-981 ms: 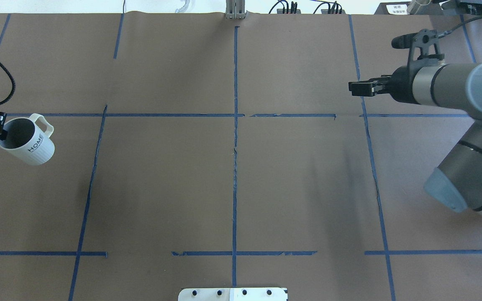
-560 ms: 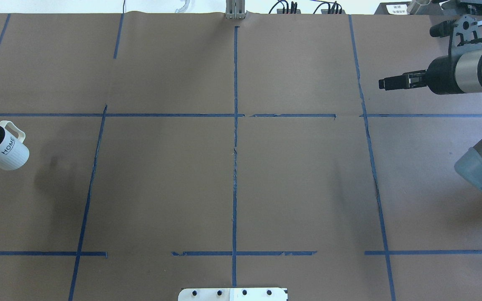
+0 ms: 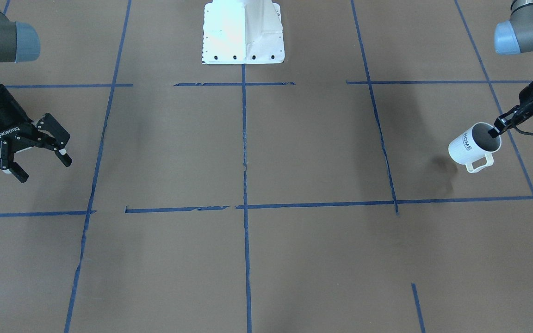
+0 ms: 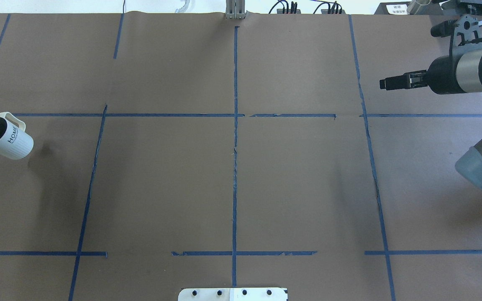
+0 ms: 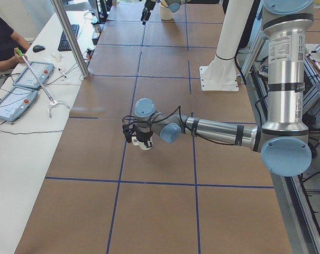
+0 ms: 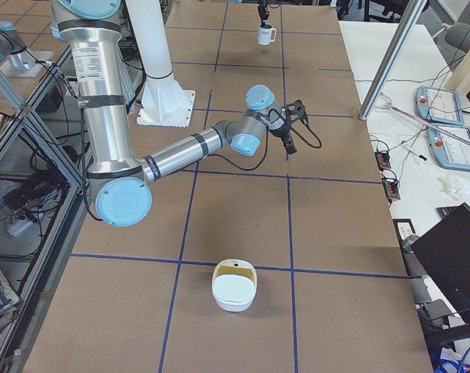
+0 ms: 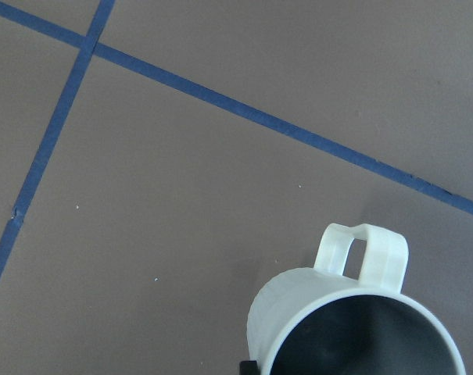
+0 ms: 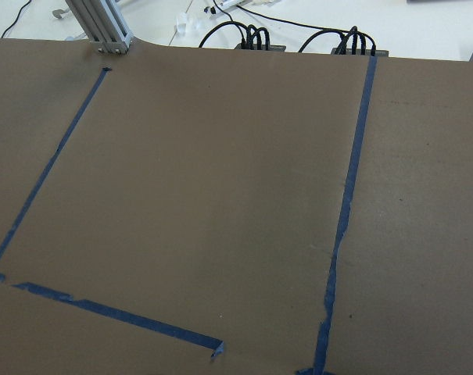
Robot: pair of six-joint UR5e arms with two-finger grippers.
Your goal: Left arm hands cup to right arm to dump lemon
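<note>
The left pincer (image 3: 495, 131) grips the white HOME mug (image 3: 465, 147) by its rim, the mug hanging tilted beneath it. The right pincer (image 3: 43, 169) holds its fingers spread apart.

Place: we take it for a robotics lab.
Table: we see brown paper (image 4: 161, 188) gridded with blue tape (image 4: 234, 167).
Mount: a white pedestal (image 5: 227, 32) stands at one o'clock in the left-end view.
Operator desk: a person (image 5: 1, 42) and teach pendants (image 5: 33, 75) sit at ten o'clock there.
</note>
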